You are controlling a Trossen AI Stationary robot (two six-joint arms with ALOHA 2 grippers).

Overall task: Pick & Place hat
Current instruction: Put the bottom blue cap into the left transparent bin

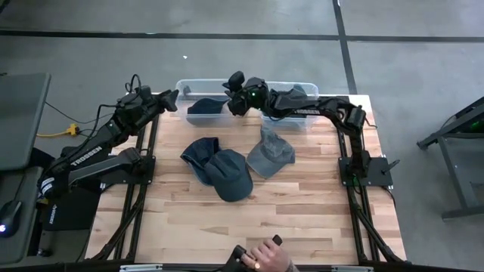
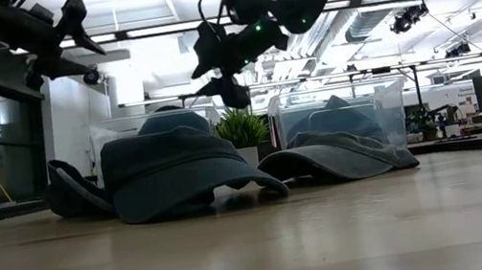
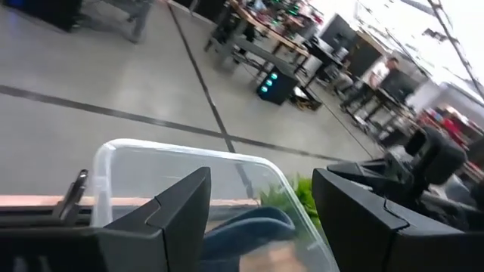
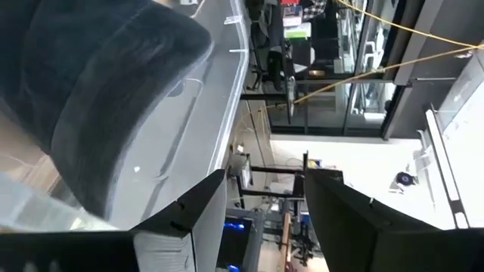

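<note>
Three caps lie crown up on the table: two dark blue ones (image 1: 200, 155) (image 1: 231, 175), overlapping, and a grey one (image 1: 270, 155). They fill the middle of the low view (image 2: 174, 170) (image 2: 341, 153). Two clear plastic bins stand side by side at the far edge with a dark blue cap (image 1: 206, 106) (image 4: 98, 91) in the left one and another cap (image 1: 301, 94) in the right one. My right gripper (image 1: 233, 97) (image 2: 216, 66) (image 4: 265, 185) hangs open above the left bin, over the dark cap. My left gripper (image 1: 171, 98) (image 2: 73, 26) (image 3: 261, 185) is open, raised beside the left bin.
A person's hand (image 1: 265, 257) holds a dark object at the table's near edge. The near half of the table (image 1: 249, 223) is bare wood. A small green plant (image 2: 242, 127) shows between the two bins. My right arm (image 3: 423, 159) shows in the left wrist view.
</note>
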